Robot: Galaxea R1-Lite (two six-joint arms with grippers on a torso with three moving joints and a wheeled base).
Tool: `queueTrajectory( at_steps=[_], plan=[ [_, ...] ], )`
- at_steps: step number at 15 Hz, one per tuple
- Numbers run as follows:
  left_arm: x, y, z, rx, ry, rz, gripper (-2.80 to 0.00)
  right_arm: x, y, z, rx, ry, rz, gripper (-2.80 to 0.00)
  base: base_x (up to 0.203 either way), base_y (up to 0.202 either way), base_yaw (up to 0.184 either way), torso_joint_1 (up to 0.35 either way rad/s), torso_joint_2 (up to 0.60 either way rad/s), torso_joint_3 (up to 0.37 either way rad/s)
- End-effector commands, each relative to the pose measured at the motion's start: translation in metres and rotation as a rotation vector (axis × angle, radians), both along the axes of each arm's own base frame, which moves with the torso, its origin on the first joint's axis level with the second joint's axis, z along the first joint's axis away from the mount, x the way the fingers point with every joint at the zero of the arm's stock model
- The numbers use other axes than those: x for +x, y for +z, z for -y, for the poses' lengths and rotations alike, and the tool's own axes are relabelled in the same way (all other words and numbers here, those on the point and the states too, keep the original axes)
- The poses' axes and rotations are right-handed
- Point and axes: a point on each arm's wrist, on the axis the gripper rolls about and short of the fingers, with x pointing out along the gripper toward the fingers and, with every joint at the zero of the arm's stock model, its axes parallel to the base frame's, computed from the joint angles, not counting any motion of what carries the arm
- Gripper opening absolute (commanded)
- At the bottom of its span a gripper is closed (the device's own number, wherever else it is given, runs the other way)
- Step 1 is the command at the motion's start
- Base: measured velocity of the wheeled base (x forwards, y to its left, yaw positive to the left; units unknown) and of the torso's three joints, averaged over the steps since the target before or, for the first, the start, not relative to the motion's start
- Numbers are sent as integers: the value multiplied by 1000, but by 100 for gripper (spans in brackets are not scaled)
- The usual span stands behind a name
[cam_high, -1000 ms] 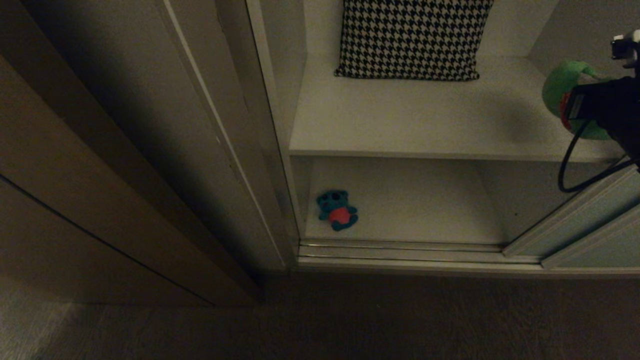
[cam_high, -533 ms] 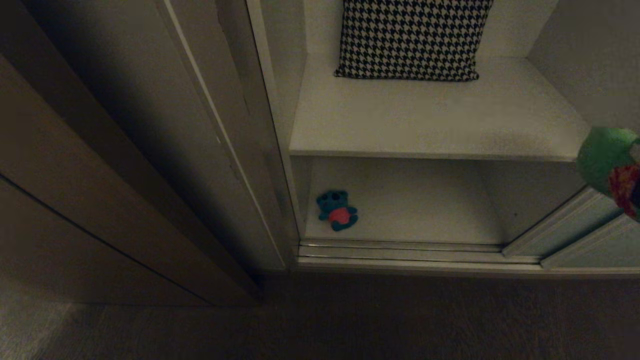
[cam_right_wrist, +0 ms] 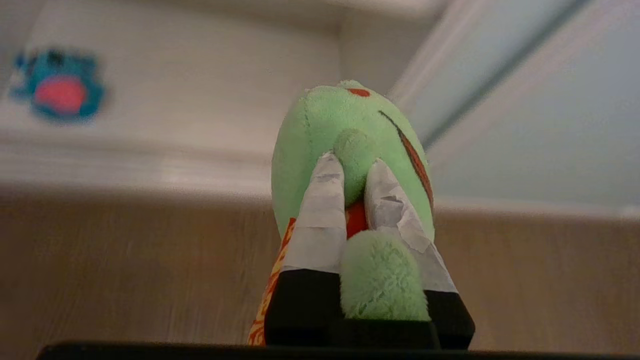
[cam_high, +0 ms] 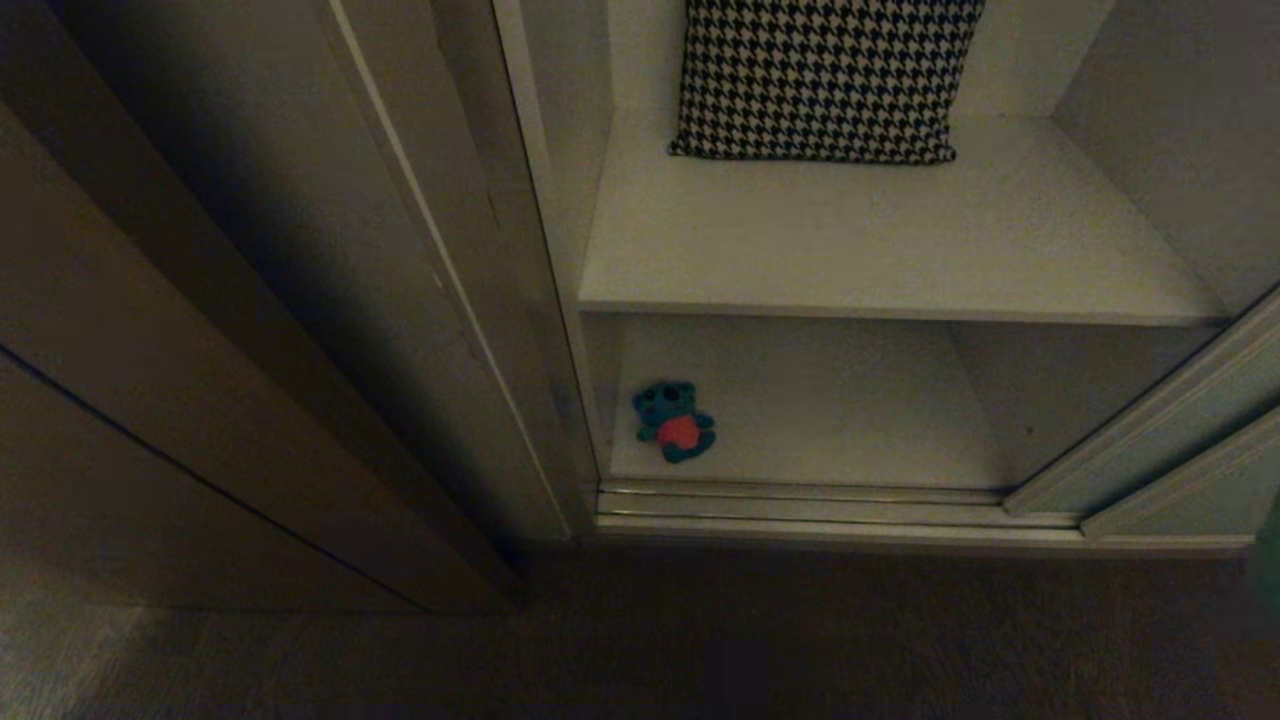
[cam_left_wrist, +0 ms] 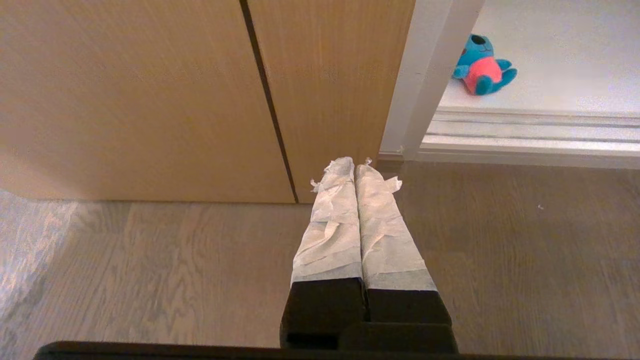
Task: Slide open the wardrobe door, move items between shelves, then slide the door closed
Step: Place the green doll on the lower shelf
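Jaws of right gripper point(cam_right_wrist: 352, 172) pinch green frog point(cam_right_wrist: 350, 145); left gripper point(cam_left_wrist: 355, 167) closed, empty.

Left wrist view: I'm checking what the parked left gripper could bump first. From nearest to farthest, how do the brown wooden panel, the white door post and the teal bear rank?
From the shut left gripper:
1. Brown wooden panel, straight ahead.
2. White door post, just beside it.
3. Teal bear, farthest, on the bottom shelf.

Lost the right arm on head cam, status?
Right gripper shut on frog, low before the wardrobe. Left gripper shut, parked. Bear on bottom shelf. Nothing blocking.
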Motion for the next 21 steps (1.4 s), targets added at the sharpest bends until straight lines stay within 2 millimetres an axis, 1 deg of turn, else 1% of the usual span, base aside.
queueTrajectory(
  at_steps=[1,2,3,4,6,8,9,11,13,14,16,21],
  plan=[
    [0,0,0,1,0,-1,-280,-33,-28,-3,13,3,-33,-280,0,0,0,0,0,0],
    [0,0,0,1,0,-1,-280,-33,-37,-3,26,7,-85,-280,0,0,0,0,0,0],
    [0,0,0,1,0,-1,-280,-34,-38,-3,31,29,-89,-280,0,0,0,0,0,0],
    [0,0,0,1,0,-2,-280,-38,-41,-3,39,55,-80,-280,0,0,0,0,0,0],
    [0,0,0,1,0,-1,-280,-51,-57,-3,61,84,-123,-280,0,0,0,0,0,0],
    [0,0,0,1,0,-2,-280,-63,-72,-3,61,92,-83,-280,0,0,0,0,0,0],
    [0,0,0,1,0,-2,-280,-65,-78,-3,70,93,-77,-280,0,0,0,0,0,0],
    [0,0,0,1,0,-1,-280,-59,-90,-3,121,102,-85,-280,0,0,0,0,0,0],
    [0,0,0,1,0,-1,-280,-50,-99,-5,127,210,-19,-280,0,0,0,0,0,0],
    [0,0,0,1,0,-1,-280,-49,-101,-6,123,218,-21,-280,0,0,0,0,0,0],
    [0,0,0,1,0,-2,-280,-49,-99,-6,118,222,-10,-280,0,0,0,0,0,0],
    [0,0,0,1,0,-2,-280,-49,-99,-5,158,214,-5,-280,0,0,0,0,0,0]
  ],
)
